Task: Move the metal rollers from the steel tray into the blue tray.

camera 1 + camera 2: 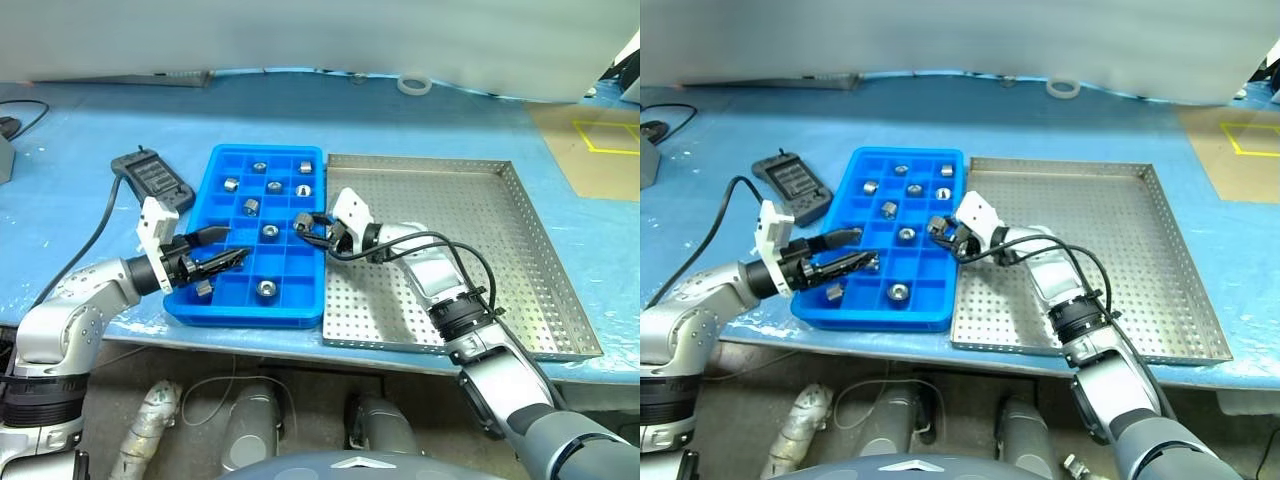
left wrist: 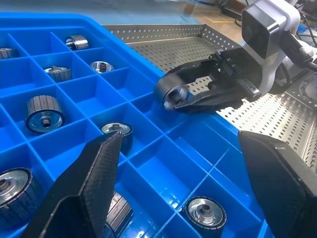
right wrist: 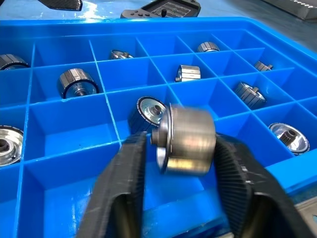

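Nearest the robot, at the table's front edge, the left gripper (image 1: 222, 250) hangs level over the near-left part of the blue tray (image 1: 218, 306), its two black fingers spread wide with nothing between them. Just below it a roller (image 1: 205, 289) lies in a front compartment, and another roller (image 1: 267, 288) sits two cells to the right in the same row.

A little farther in, the right gripper (image 1: 309, 230) reaches across from the steel tray (image 1: 560, 300) and pokes over the blue tray's right edge. Between its fingers (image 3: 124, 183) is one roller (image 3: 185, 140), lying on its side above an empty compartment; the fingers bracket it closely, but whether they are squeezing it or have just loosened I cannot tell.

Beyond that, the other rollers are spread one to a cell through the middle and far rows of the blue tray, one of them (image 1: 270, 231) just left of the right gripper. The perforated floor of the steel tray looks bare of rollers.

Left of the blue tray a dark handheld controller (image 1: 152, 179) with a cable lies on the pale blue table sheet (image 1: 80, 150). At the far edge of the table there is a white tape ring (image 1: 414, 85).
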